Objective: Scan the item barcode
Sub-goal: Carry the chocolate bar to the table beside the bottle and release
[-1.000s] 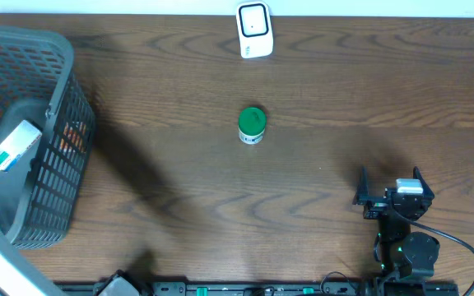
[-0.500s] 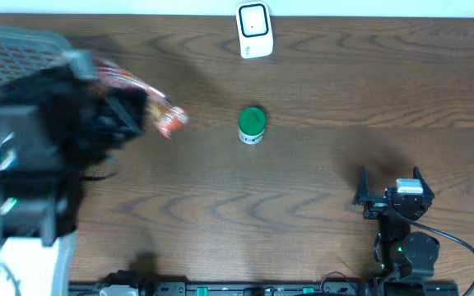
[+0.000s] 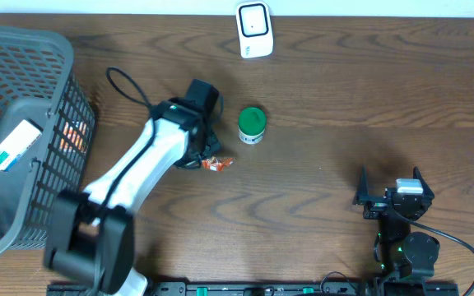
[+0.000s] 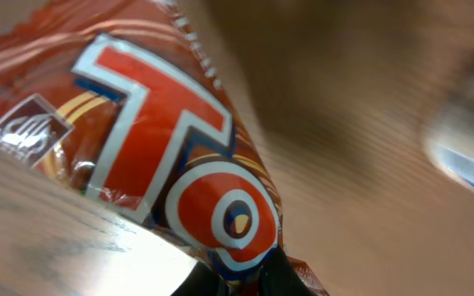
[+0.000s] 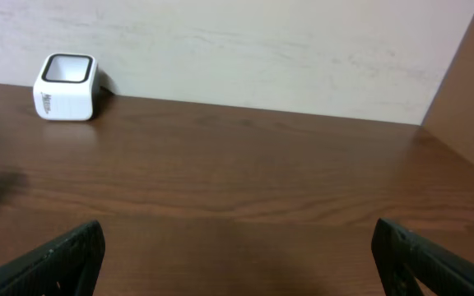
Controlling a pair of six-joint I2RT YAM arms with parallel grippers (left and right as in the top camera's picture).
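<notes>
One red snack packet [image 3: 217, 164], one green-lidded tub [image 3: 252, 125], one white barcode scanner [image 3: 254, 30], one grey mesh basket [image 3: 66, 168] holding one white box [image 3: 12, 145] and one red-orange packet, and two robot arms: left arm [image 3: 138, 168], right arm [image 3: 403, 238].

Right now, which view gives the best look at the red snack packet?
The left wrist view: the snack packet fills the frame, its red and white lettering plain, though no barcode shows. Overhead shows only a small orange corner beside the left gripper. The right wrist view misses it.
</notes>
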